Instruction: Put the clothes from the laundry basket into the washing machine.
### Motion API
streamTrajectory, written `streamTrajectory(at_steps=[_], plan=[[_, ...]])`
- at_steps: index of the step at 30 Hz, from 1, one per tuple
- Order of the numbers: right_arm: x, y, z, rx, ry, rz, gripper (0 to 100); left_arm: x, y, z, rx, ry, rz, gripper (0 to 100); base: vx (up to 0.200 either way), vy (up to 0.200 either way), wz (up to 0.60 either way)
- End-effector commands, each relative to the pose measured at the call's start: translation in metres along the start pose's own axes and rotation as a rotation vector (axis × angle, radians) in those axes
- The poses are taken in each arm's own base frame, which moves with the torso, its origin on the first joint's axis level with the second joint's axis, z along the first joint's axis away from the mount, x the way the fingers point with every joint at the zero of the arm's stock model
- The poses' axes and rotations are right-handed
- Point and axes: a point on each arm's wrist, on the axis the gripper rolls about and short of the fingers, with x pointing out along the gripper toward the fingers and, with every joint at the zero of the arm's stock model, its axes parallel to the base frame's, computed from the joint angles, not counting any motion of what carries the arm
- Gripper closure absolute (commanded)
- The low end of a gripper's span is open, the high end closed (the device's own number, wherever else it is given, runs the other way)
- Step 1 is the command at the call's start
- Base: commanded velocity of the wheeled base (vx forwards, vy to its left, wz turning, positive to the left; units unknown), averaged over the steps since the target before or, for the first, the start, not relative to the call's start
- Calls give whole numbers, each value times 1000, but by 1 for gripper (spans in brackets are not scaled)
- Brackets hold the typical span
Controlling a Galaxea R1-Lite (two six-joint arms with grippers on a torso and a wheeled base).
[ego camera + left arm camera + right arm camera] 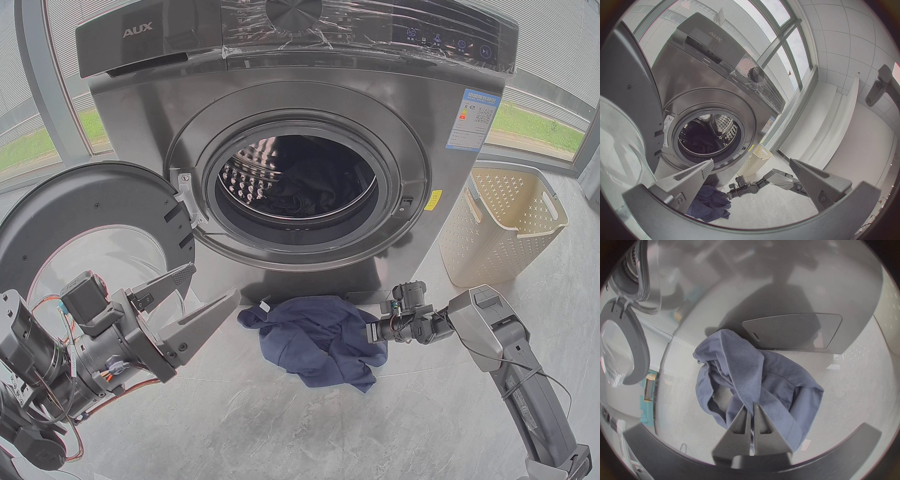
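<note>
Bright daylight from windows [34,140] behind the washing machine [300,94]. Glare on plastic film [350,25] across its top panel. Drum [294,178] interior dark. Soft shadows on floor [281,431]. Strong fisheye bending, dark corners in wrist views.

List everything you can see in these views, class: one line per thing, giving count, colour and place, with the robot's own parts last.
washing machine: one, grey, straight ahead, porthole open
door: one, dark grey with a clear window, swung open on the machine's left
dark clothes: a heap, count unclear, black or navy, inside the drum
blue garment: one, navy, crumpled on the floor in front of the machine
laundry basket: one, cream, on the floor to the right of the machine
floor: one, pale grey, under everything
left gripper: one, grey, open, raised in front of the door
right gripper: one, grey, low over the floor, shut on the right edge of the blue garment
</note>
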Motion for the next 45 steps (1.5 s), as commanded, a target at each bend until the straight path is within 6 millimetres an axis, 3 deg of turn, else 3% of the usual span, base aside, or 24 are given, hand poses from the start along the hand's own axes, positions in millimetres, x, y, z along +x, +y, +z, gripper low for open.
streamTrajectory(at_steps=[1,14,31,45], plan=[[1,0,-1,34,0,18,100,0,0,1,0,-4,0,0,0,0,0],[4,1,-3,255,-5,121,100,0,0,0,-1,-2,-1,0,0,0,0],[4,8,10,451,-194,256,100,1,0,-1,-2,3,-2,0,0,0,0],[-23,21,25,564,-176,370,100,2,1,-3,-4,14,1,0,0,0,0]])
